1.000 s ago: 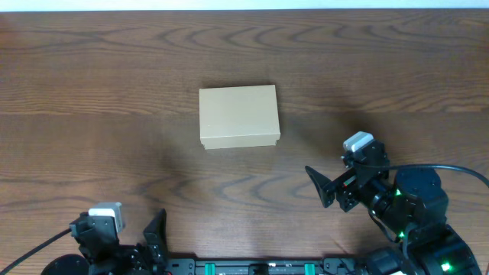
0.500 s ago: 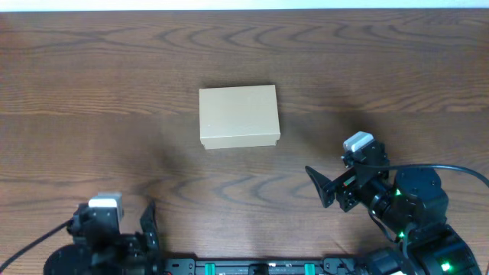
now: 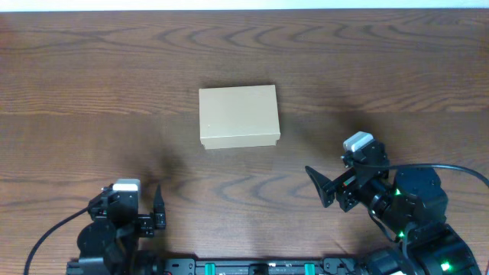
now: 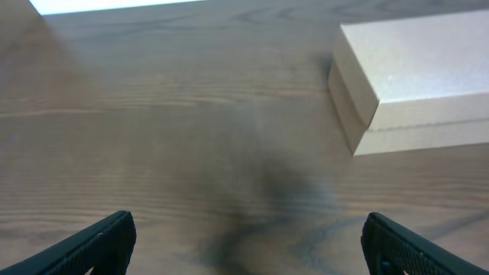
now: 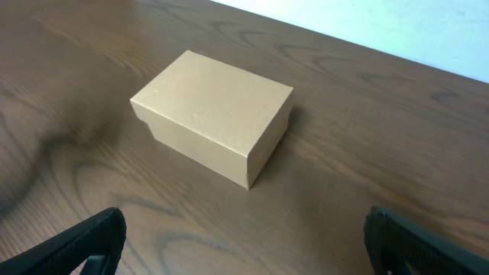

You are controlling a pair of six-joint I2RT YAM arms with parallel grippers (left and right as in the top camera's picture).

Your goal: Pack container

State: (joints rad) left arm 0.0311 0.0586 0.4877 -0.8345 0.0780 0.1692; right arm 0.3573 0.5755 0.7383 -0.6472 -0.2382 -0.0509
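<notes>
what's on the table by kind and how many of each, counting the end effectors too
cardboard box: 1
end effector: 2, the left end effector and the right end effector, both open
total: 3

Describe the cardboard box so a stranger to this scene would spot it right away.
On the dark wood-grain table, look near the middle, beyond the left gripper and the right gripper at the near edge. There sits the container, a closed rectangular box. It is the only pale tan cardboard thing in view; everything else is dark wood or black robot hardware.
</notes>
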